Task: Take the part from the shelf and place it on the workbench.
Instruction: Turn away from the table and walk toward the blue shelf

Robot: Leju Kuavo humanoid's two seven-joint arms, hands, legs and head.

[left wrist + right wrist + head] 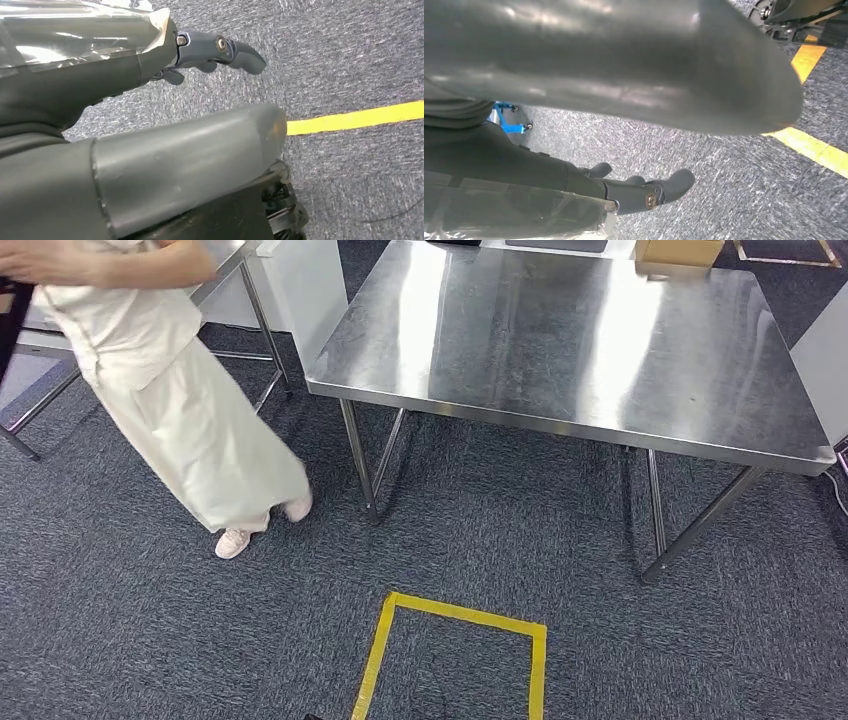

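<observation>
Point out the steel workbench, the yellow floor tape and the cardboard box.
steel workbench (560,340), head view, bare middle of its top.
yellow floor tape (465,614), head view, far side of the square.
cardboard box (678,252), head view, front face.

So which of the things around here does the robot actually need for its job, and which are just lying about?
For the job:
- large shiny steel workbench
- left hand and right hand, both holding nothing

Just about:
- square of yellow floor tape
- brown cardboard box on the bench's far edge
- person in cream clothes
- blue wheeled frame
</observation>
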